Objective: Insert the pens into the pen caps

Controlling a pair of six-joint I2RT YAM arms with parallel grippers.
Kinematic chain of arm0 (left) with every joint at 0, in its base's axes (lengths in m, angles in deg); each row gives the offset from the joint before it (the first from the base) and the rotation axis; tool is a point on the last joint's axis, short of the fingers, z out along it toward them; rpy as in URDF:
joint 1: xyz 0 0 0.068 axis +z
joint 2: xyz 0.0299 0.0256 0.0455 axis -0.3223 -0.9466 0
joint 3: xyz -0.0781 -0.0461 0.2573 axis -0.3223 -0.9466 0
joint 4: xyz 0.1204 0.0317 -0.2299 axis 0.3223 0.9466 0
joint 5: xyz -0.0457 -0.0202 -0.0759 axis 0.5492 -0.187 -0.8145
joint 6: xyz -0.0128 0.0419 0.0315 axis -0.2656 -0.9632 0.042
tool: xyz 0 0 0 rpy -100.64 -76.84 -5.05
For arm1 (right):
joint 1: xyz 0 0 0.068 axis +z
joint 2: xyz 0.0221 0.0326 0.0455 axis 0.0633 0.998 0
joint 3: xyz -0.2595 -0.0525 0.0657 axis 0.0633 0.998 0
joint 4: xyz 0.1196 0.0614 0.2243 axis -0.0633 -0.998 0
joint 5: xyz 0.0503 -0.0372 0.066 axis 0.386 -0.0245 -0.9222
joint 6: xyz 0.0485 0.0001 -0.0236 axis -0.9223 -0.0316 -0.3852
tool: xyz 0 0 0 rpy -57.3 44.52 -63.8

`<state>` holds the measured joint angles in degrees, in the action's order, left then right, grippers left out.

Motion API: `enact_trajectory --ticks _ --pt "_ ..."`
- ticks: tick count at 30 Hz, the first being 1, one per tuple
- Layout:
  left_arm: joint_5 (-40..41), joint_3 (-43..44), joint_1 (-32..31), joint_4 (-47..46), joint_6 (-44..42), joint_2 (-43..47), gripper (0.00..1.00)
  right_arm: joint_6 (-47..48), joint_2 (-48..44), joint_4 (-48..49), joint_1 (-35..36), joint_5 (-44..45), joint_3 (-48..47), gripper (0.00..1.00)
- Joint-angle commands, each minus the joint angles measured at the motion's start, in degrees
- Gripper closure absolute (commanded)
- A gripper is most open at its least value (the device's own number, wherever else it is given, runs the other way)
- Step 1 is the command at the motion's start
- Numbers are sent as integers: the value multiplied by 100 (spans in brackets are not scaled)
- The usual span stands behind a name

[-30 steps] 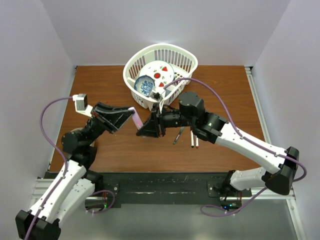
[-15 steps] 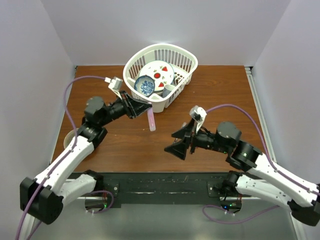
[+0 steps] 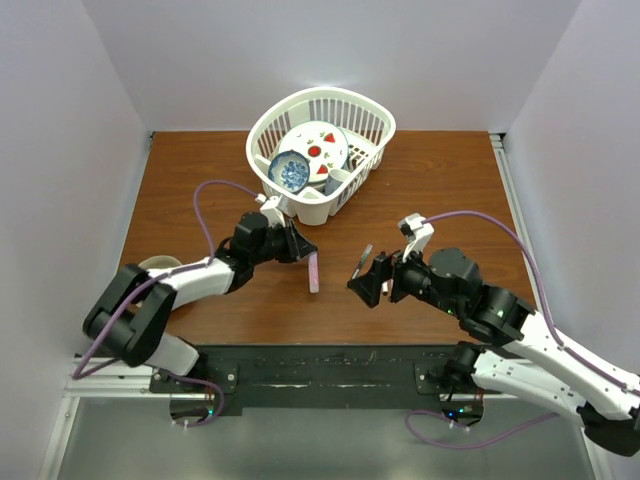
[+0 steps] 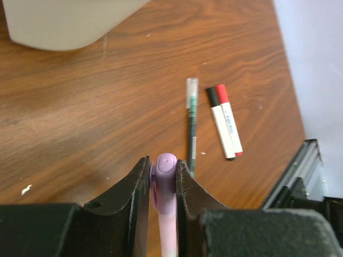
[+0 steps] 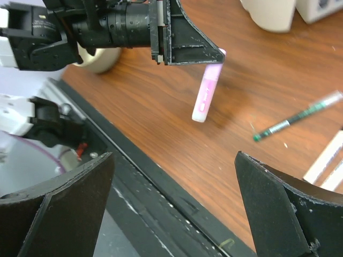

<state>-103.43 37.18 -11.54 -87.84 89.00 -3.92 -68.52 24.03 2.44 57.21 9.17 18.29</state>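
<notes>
The dark pen [image 4: 191, 128] and two white pens [image 4: 224, 126] lie capped, centre-right. The left hand [image 4: 162, 163] grips the pink marker [image 5: 204, 95], seemingly capped; the right hand [image 5: 172, 155] gapes empty.

Left arm [image 3: 190, 280] stretched low toward the table's middle, left gripper [image 3: 303, 250] pinched tight on the pink marker [image 3: 313, 272], right arm [image 3: 500, 315] bent inward, right gripper [image 3: 368, 283] facing left, jaws spread wide, empty
</notes>
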Motion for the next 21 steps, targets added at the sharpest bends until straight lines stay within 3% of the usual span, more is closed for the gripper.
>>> enact_trajectory --ticks 1,13,18,21 --pt "299 256 -138 -782 -94 -505 100 -81 129 -141 3 311 -374 1" --pt "203 275 -358 -1994 635 -1770 100 25 270 -106 3 425 -418 1" --pt "203 274 -367 -2022 715 -1877 74 -2 340 -229 3 486 -497 1" --pt "264 248 -367 -1785 645 -1649 64 -28 331 -360 3 548 -594 1"
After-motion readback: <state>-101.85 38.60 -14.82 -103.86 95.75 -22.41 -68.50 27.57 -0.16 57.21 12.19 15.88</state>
